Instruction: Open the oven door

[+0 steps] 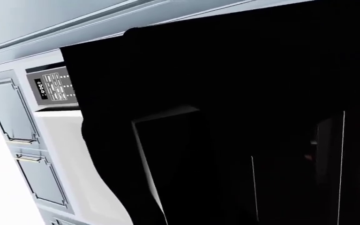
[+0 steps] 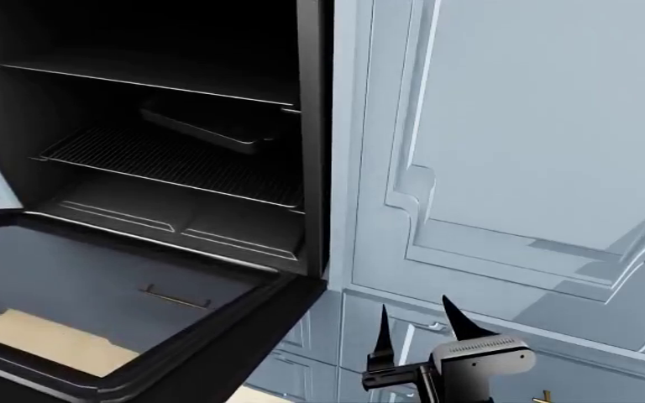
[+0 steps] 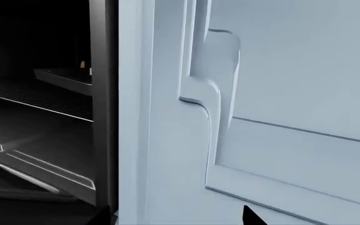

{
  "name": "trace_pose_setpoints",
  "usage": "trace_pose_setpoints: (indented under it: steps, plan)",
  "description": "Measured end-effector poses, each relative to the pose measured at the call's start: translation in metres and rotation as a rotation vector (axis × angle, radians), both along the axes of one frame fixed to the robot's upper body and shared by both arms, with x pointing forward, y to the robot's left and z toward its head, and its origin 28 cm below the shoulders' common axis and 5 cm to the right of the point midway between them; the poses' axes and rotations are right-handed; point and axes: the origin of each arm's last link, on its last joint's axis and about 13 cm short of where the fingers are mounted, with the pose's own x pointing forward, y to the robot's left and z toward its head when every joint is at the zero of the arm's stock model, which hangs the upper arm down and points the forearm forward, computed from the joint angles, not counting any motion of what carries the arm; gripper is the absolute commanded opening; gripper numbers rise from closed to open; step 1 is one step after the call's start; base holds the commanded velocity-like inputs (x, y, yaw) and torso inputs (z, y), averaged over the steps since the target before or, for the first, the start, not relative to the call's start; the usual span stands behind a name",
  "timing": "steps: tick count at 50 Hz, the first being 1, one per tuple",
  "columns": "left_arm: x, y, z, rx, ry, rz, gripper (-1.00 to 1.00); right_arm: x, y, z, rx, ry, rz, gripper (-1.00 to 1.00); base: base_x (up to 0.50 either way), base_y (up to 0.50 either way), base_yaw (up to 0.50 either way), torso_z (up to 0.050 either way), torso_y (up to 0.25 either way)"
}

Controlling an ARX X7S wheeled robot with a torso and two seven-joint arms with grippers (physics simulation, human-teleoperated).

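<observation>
The oven door (image 2: pixel 98 281) hangs down wide open at the lower left of the head view, its dark glass facing up and its black rim (image 2: pixel 228 340) toward me. Behind it the oven cavity (image 2: pixel 177 159) shows its racks. My right gripper (image 2: pixel 418 323) is open and empty, off the door's right corner in front of the pale blue cabinet; in the right wrist view only its two dark fingertips (image 3: pixel 252 216) show. A large black panel (image 1: pixel 230 93) fills the left wrist view, and my left gripper cannot be made out against it. The silver bar handle is not visible.
A dark baking tray (image 2: pixel 211 122) sits on a rack inside the oven. A tall pale blue cabinet door (image 2: pixel 524 126) stands right of the oven. The oven's control panel (image 1: pixel 54 86) and pale blue drawers (image 1: pixel 8 112) appear in the left wrist view.
</observation>
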Motion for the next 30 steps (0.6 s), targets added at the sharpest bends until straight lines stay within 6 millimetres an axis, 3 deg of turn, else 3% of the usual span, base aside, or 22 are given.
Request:
trace_pose_setpoints:
  steps: [30]
  plan:
    - [-0.009,0.008,-0.026,0.024,-0.034,-0.017,-1.0,0.0,0.0,0.0,-0.005,0.0,0.0,1.0,-0.01,0.0,0.0,0.002,0.004]
